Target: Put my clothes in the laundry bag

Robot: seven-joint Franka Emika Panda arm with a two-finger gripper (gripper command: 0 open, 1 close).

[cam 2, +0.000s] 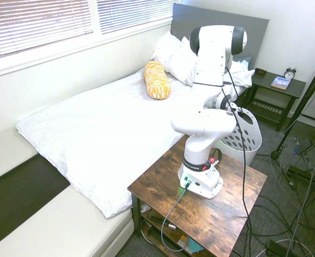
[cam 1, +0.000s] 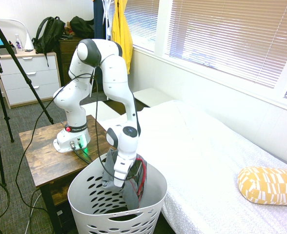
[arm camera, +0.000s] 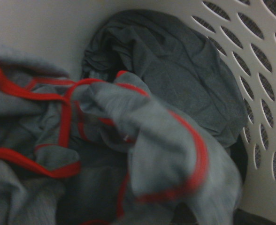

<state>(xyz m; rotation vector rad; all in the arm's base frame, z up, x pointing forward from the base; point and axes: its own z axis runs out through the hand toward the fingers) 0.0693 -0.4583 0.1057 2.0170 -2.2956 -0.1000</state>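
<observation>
Dark grey carpet [cam 1: 16,161] covers the floor of a bedroom, with blinds [cam 1: 226,39] across the windows above a bed [cam 1: 187,146] spread in white. A yellow-and-white patterned pillow [cam 1: 268,185] lies on the bed; a yellow garment [cam 1: 122,36] hangs near the corner, and a black backpack [cam 1: 48,33] is at the drawer unit [cam 1: 31,78]. Beside the bed, a brown wooden desk [cam 1: 48,148] carries the base of the white arm [cam 1: 115,75]. The laundry basket [cam 1: 82,192], tall, white and perforated with oval holes, stands at the desk's edge, next to the bed. The arm reaches down into its mouth. Inside lies a plain slate-grey garment [arm camera: 175,70], bunched against the wall. Grey cloth with red trim [arm camera: 166,159] lies nearer the wrist camera, partly overlapping it; in the first exterior view, this cloth gathers around the claw [cam 1: 125,179]. Whether the claw is spread, pressed together or pinching cloth cannot be told.
</observation>
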